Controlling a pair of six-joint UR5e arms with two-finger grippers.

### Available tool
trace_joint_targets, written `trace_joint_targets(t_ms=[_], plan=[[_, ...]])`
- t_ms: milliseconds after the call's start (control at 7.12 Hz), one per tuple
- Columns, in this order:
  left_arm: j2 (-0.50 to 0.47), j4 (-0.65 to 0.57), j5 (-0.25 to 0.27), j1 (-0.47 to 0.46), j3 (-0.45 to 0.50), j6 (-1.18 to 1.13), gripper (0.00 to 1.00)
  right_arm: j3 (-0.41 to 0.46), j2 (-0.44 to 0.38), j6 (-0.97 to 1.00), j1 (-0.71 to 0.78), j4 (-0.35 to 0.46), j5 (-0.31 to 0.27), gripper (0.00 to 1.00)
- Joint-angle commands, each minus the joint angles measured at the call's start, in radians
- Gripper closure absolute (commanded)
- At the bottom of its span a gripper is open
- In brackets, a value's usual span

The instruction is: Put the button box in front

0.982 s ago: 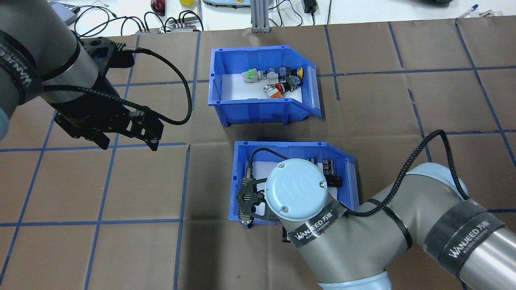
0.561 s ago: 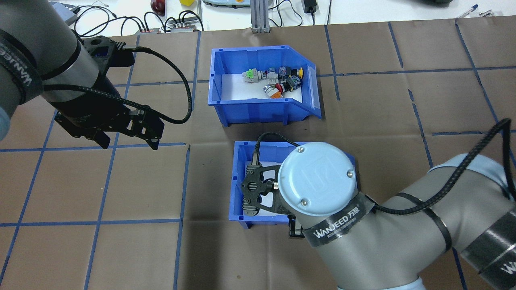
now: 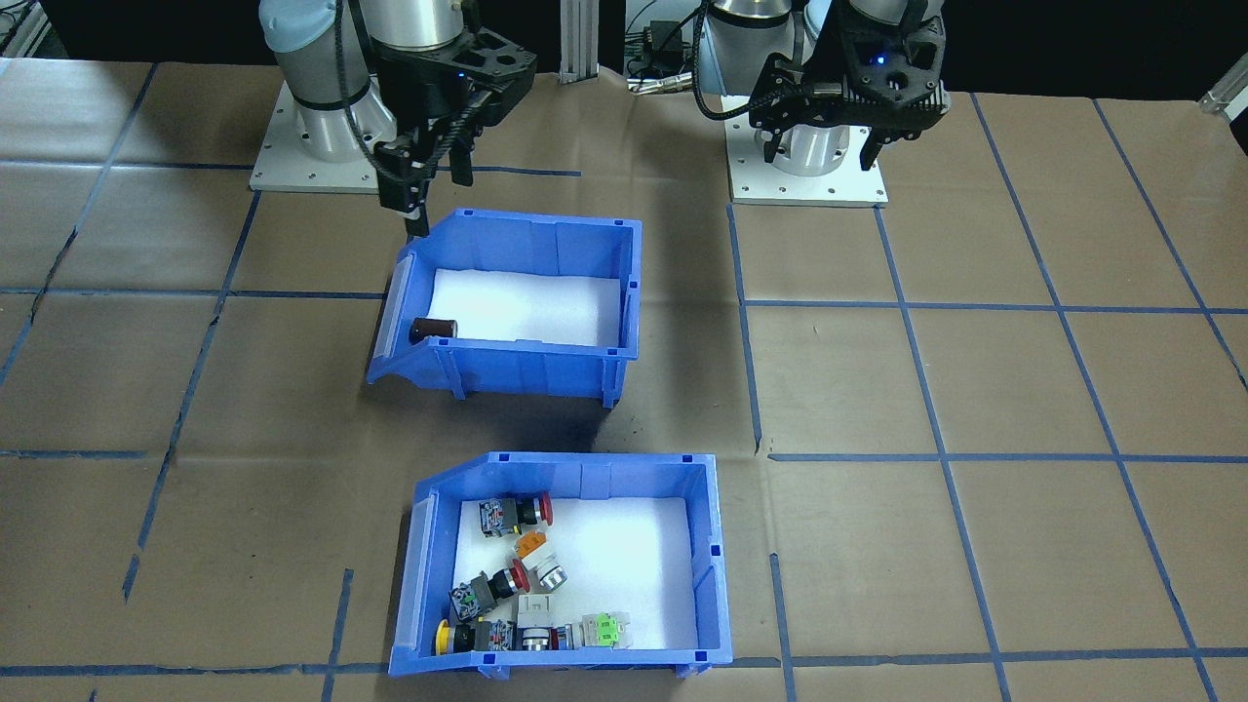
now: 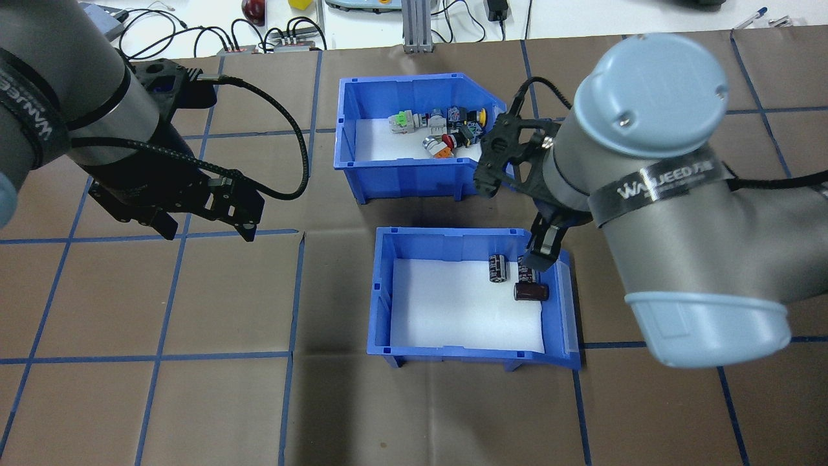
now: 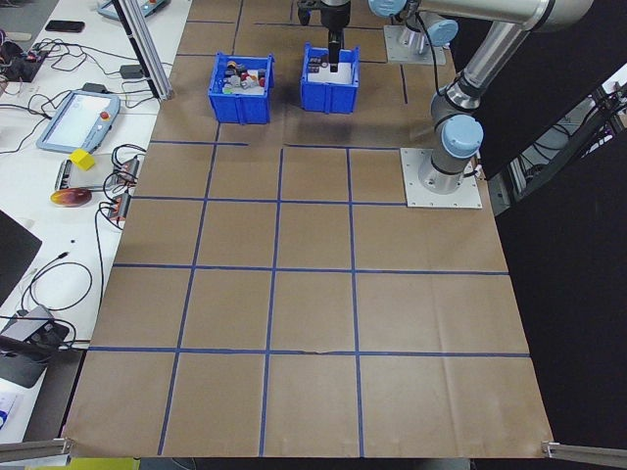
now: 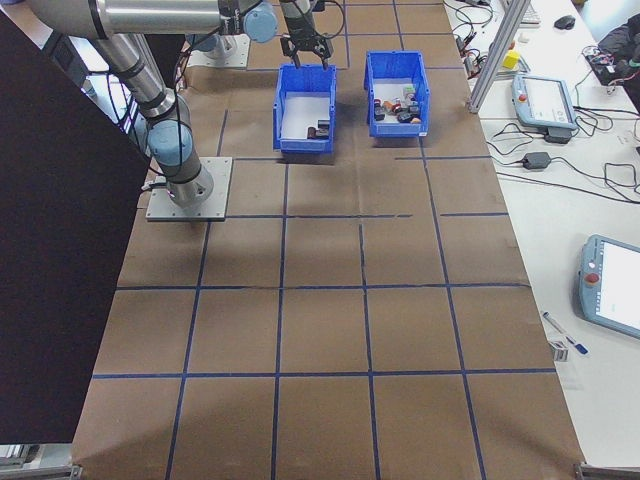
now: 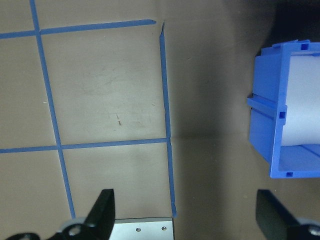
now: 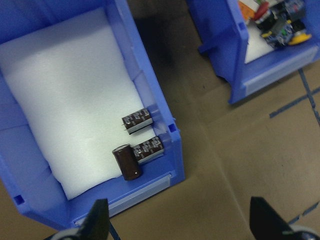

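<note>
Both jaws spread, glossy blue plastic button box (image 4: pixel 414 168), white foam floor.

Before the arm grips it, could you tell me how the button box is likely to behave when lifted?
The button box looks like rigid moulded plastic, so it probably keeps its shape. The loose push-buttons cluster toward one end, so it may tip that way, and they could slide on the foam.

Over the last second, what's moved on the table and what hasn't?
The right gripper has swung from over the near-left end of the capacitor bin up and across to its right end, beside the button box. Its jaws stand open and hold nothing. Three dark cylinders now show uncovered. Both bins and the left gripper stayed put.
</note>
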Motion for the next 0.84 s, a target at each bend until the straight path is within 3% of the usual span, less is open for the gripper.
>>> trace_joint_targets(t_ms=[0, 281, 561, 702], plan=[[0.000, 0.000, 0.000, 0.000, 0.000, 0.000, 0.01, -0.063, 0.027, 0.322, -0.117, 0.024, 0.000, 0.00], [0.002, 0.000, 0.000, 0.000, 0.000, -0.001, 0.01, -0.167, 0.084, 0.538, -0.145, 0.138, 0.001, 0.00], [0.002, 0.000, 0.001, 0.000, 0.000, -0.001, 0.01, -0.314, 0.168, 0.701, -0.185, 0.341, 0.087, 0.00], [0.002, 0.000, 0.001, 0.000, 0.000, -0.001, 0.01, -0.338, 0.184, 0.782, -0.192, 0.376, 0.078, 0.00]])
